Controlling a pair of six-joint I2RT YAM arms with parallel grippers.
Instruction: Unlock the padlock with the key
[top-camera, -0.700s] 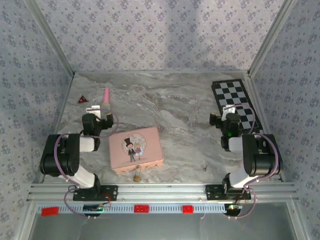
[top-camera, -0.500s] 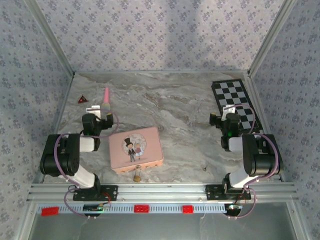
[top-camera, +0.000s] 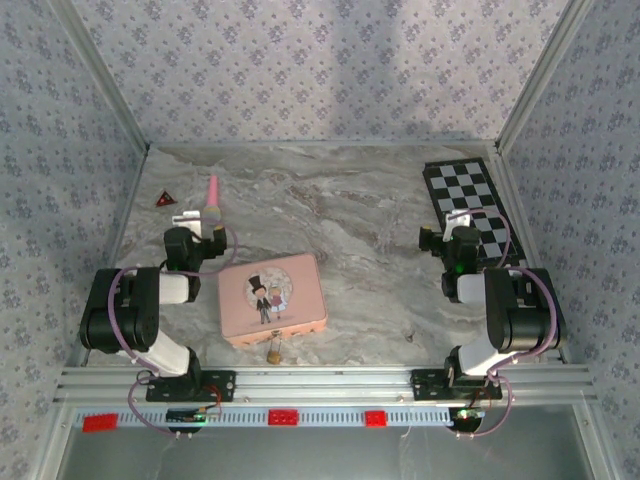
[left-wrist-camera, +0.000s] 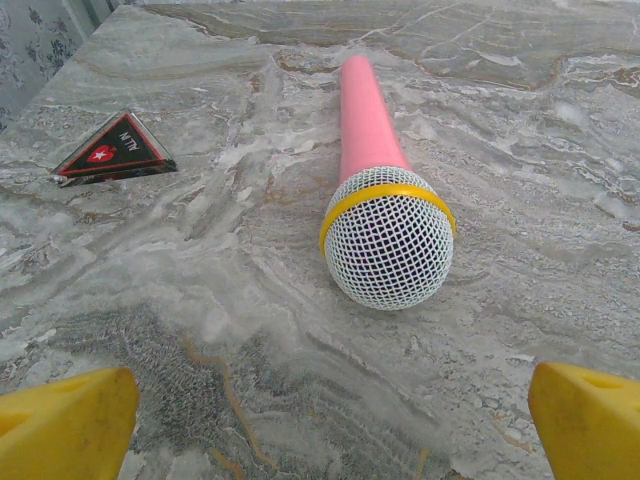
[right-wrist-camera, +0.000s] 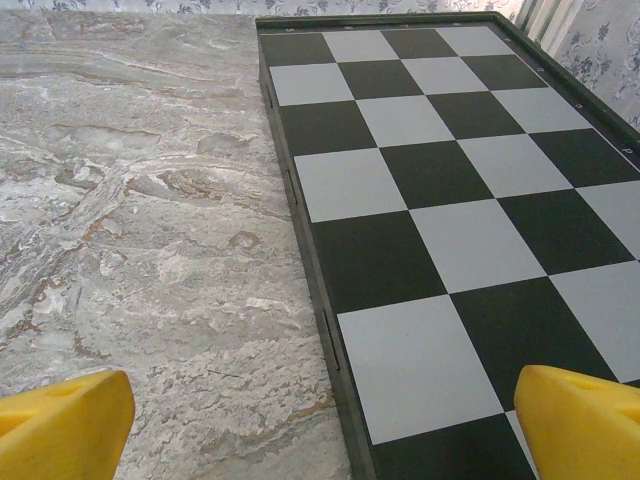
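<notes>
The padlock (top-camera: 273, 353), a tiny brass-gold piece, lies by the table's near edge, just in front of the pink cartoon tin (top-camera: 272, 298). A tiny dark speck (top-camera: 409, 337) on the marble to the right may be the key; it is too small to tell. My left gripper (top-camera: 197, 222) (left-wrist-camera: 330, 430) stands open beyond the tin's far left corner, nothing between its yellow fingertips (left-wrist-camera: 70, 420). My right gripper (top-camera: 460, 222) (right-wrist-camera: 325, 430) is open too, low over the left edge of the chessboard (right-wrist-camera: 440, 200), with nothing held. Both grippers are far from the padlock.
A pink microphone (left-wrist-camera: 385, 215) with a white mesh head lies just ahead of the left gripper. A small dark triangular piece (left-wrist-camera: 115, 152) sits to its left. The chessboard (top-camera: 470, 200) lies at the back right. Patterned walls close in the table on three sides.
</notes>
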